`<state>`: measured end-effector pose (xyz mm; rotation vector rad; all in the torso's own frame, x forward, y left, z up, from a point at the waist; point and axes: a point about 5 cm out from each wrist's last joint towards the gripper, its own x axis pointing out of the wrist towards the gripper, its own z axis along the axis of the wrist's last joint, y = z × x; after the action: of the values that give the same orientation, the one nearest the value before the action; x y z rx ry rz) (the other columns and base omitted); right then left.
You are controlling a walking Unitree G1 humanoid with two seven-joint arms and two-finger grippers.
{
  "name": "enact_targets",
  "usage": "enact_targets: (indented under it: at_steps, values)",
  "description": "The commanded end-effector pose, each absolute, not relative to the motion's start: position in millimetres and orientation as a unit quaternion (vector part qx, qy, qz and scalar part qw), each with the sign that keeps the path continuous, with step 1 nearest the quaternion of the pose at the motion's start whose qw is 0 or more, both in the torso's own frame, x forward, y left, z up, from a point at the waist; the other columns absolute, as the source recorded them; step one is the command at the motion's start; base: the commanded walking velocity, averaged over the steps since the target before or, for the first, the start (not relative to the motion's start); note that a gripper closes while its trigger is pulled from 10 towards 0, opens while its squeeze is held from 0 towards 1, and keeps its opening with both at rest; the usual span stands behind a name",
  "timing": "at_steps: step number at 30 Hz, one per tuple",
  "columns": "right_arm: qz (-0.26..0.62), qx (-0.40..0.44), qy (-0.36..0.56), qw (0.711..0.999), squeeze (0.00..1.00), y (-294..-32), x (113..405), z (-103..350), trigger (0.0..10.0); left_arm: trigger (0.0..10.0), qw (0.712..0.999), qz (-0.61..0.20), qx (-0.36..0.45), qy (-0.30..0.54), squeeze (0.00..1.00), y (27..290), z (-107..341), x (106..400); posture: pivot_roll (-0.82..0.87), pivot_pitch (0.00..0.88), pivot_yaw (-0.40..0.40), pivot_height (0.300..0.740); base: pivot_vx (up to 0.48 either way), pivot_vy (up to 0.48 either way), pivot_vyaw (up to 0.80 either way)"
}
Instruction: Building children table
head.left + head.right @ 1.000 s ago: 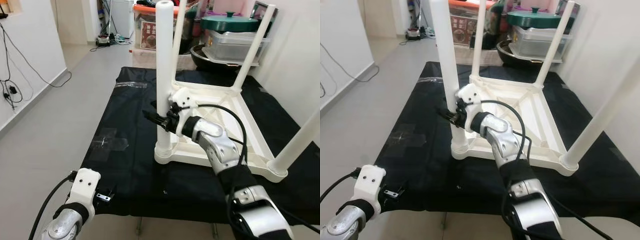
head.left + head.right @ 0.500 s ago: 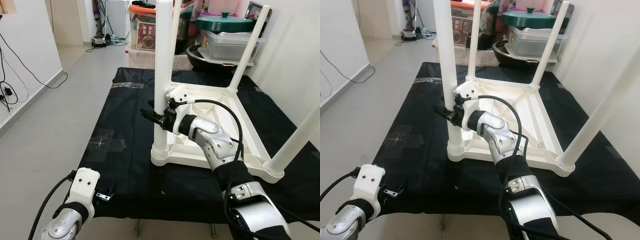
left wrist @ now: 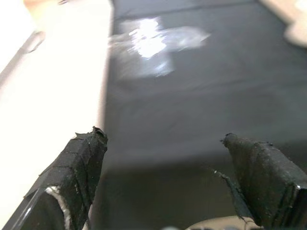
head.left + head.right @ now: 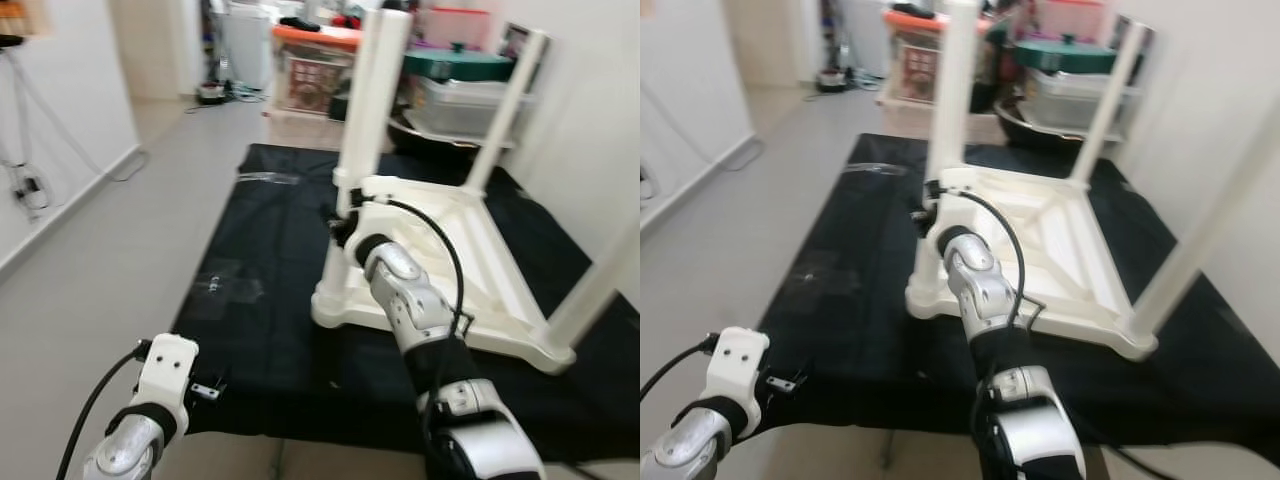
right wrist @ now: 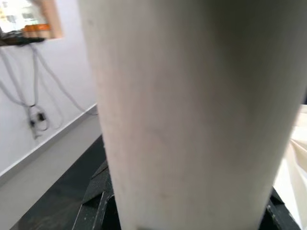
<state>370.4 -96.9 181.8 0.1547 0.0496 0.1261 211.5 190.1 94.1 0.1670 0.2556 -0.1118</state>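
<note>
The head views are blurred, so the right gripper [image 4: 342, 228] is hard to make out where it meets the near table leg [image 4: 365, 130] mid-frame. Up close, the leg [image 5: 192, 110] sits between its fingers [image 5: 93, 211], gripped. The upturned white table [image 4: 470, 250] rests on the black mat [image 4: 270, 300]. Lower left, the left gripper [image 3: 163, 182] hangs spread wide over the mat's edge.

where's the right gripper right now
The right gripper is at the near-left table leg of the upturned white table on the black mat, its fingers either side of that leg.
</note>
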Motion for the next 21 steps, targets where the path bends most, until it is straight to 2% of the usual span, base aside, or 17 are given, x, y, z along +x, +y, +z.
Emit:
enact_targets:
  at_steps: [1, 6, 15, 16, 17, 18, 21]
  values:
    - [0.007, 0.108, 0.135, 0.985, 0.00, -113.6, 354.4, 134.4, 0.0, 10.0, 0.987, -0.058, 0.083, 0.124, 0.00, 189.5, 95.8, 212.7, 0.08, 0.000, -0.091, 0.740, 0.000, 0.000, 0.00]
    - [-0.017, 0.092, 0.107, 0.990, 0.00, -127.6, 340.5, 143.9, 0.0, 10.0, 0.986, -0.060, 0.088, 0.125, 0.00, 195.0, 96.1, 217.2, 0.04, 0.000, -0.068, 0.740, 0.000, 0.000, 0.00]
    - [-0.080, 0.098, 0.115, 0.985, 0.00, -130.9, 336.6, 150.6, 0.0, 10.0, 0.987, -0.060, 0.088, 0.119, 0.00, 191.6, 97.4, 223.6, 0.04, 0.000, -0.066, 0.740, 0.000, 0.000, 0.00]
    - [-0.054, 0.101, 0.122, 0.986, 0.00, -123.3, 335.5, 150.8, 8.9, 10.0, 0.987, -0.060, 0.088, 0.120, 0.00, 191.0, 96.4, 223.0, 0.05, 0.000, -0.067, 0.740, 0.000, 0.000, 0.00]
    - [-0.054, 0.101, 0.122, 0.986, 0.00, -123.3, 335.5, 150.8, 8.9, 10.0, 0.987, -0.060, 0.088, 0.120, 0.00, 191.0, 96.4, 223.0, 0.05, 0.000, -0.067, 0.740, 0.000, 0.000, 0.00]
    - [-0.041, 0.104, 0.123, 0.986, 0.00, -120.4, 334.8, 151.5, 10.0, 10.0, 0.987, -0.060, 0.088, 0.120, 0.00, 191.0, 96.1, 222.5, 0.05, 0.000, -0.067, 0.740, 0.000, 0.000, 0.00]
    - [-0.028, 0.105, 0.116, 0.987, 0.00, -118.5, 333.2, 155.1, 10.0, 10.0, 0.987, -0.061, 0.088, 0.121, 0.00, 191.5, 95.6, 222.1, 0.04, 0.000, -0.065, 0.740, 0.000, 0.000, 0.00]
